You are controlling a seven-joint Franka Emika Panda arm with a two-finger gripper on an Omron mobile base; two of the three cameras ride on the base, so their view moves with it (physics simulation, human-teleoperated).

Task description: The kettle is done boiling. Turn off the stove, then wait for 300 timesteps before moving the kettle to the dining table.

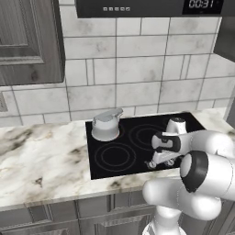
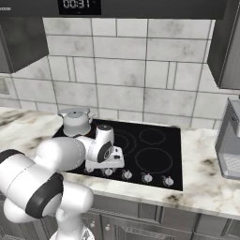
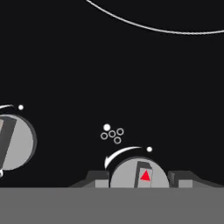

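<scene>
Gripper [image 3: 138, 180] low over stove [image 1: 133, 156] front edge, fingers [image 3: 97, 178] either side of a knob [image 3: 139, 175] w/ red marker; can't tell if they touch it. Kettle [image 1: 106, 125] sits on rear left burner, well apart from gripper [image 2: 105, 169]; 2nd knob [image 3: 13, 142] to left in hand view

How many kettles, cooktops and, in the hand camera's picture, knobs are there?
Silver kettle: 1
Black glass cooktop: 1
Silver knobs, hand view: 2, the near knob and the left knob
Total: 4
</scene>
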